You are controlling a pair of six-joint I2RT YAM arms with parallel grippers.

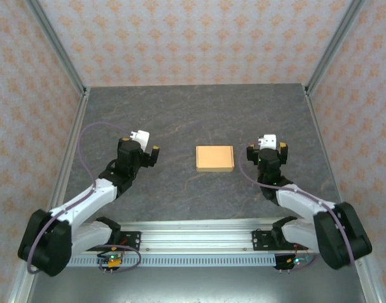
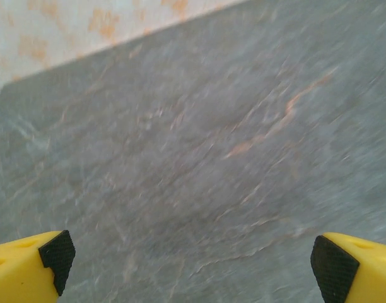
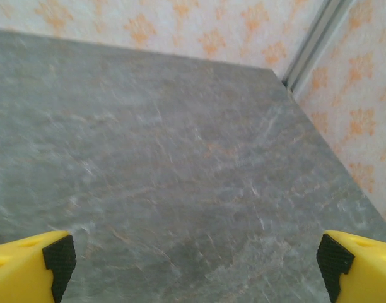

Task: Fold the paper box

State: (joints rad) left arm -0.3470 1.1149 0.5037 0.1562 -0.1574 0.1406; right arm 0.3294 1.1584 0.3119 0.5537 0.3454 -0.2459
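Observation:
The paper box [image 1: 215,158] lies folded shut as a flat, light orange-tan rectangle in the middle of the grey table [image 1: 193,113]. My left gripper [image 1: 141,146] hovers to the left of the box, well apart from it, and its jaws are wide open. In the left wrist view the left gripper [image 2: 193,259] has nothing but bare table between its yellow fingers [image 2: 29,268]. My right gripper [image 1: 267,148] hovers to the right of the box, also apart and open. The right gripper [image 3: 193,259] likewise frames bare table between its black pads [image 3: 59,259].
Patterned walls with metal corner posts [image 1: 57,50] close in the table on the left, back and right. A slotted aluminium rail [image 1: 193,237] carries both arm bases at the near edge. A purple cable [image 1: 86,145] loops beside the left arm.

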